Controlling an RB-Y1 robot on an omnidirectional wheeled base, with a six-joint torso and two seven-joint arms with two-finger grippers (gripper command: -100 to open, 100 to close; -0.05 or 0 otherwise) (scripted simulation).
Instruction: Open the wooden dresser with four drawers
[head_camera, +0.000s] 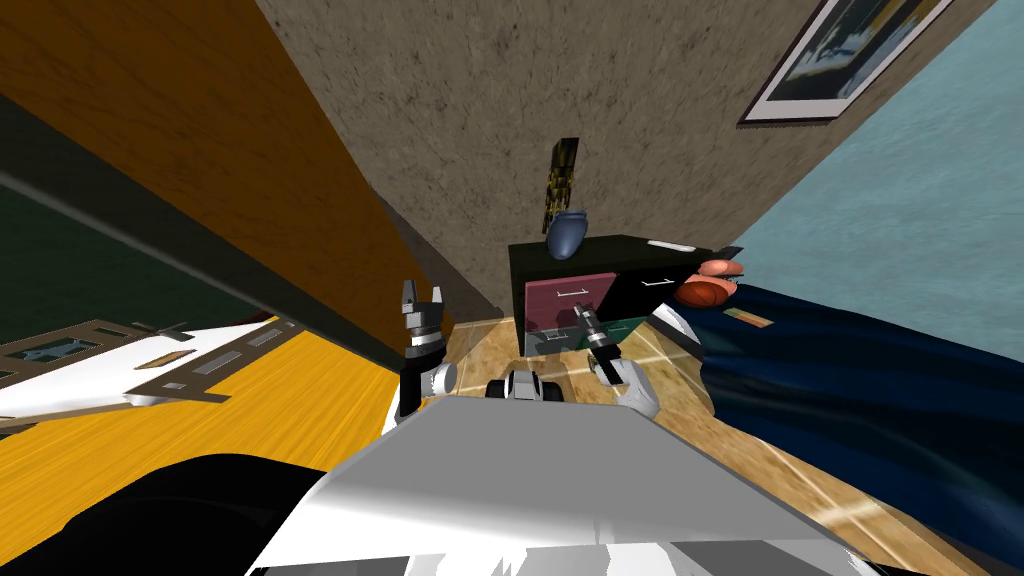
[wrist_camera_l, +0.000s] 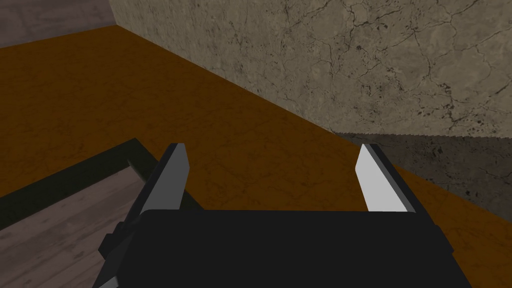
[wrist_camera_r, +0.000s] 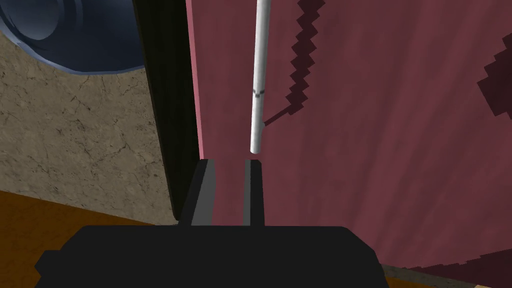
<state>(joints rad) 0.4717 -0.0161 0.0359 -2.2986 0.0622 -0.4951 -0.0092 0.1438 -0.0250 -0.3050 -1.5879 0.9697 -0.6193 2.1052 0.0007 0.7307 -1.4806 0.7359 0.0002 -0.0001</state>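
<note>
The dresser (head_camera: 640, 262) is a low black cabinet against the stone-look wall. It has a maroon drawer front (head_camera: 565, 300) at upper left, a black one beside it and dark green ones below. My right gripper (head_camera: 582, 317) is at the maroon front (wrist_camera_r: 375, 125). Seen from the right wrist, the right gripper (wrist_camera_r: 230, 162) is partly open with nothing between its fingers. The end of the drawer's white bar handle (wrist_camera_r: 258, 90) lies just beyond one fingertip. My left gripper (head_camera: 421, 297) is raised off to the left, away from the dresser. In its wrist view the left gripper (wrist_camera_l: 272, 147) is open and empty.
A dark blue vase (head_camera: 567, 236) stands on the dresser top and also shows as the vase (wrist_camera_r: 65, 35) past the drawer's edge. A bed with a dark blue cover (head_camera: 880, 390) lies close on the right. A brown panel (head_camera: 200, 170) and a white shelf unit (head_camera: 130, 365) are on the left.
</note>
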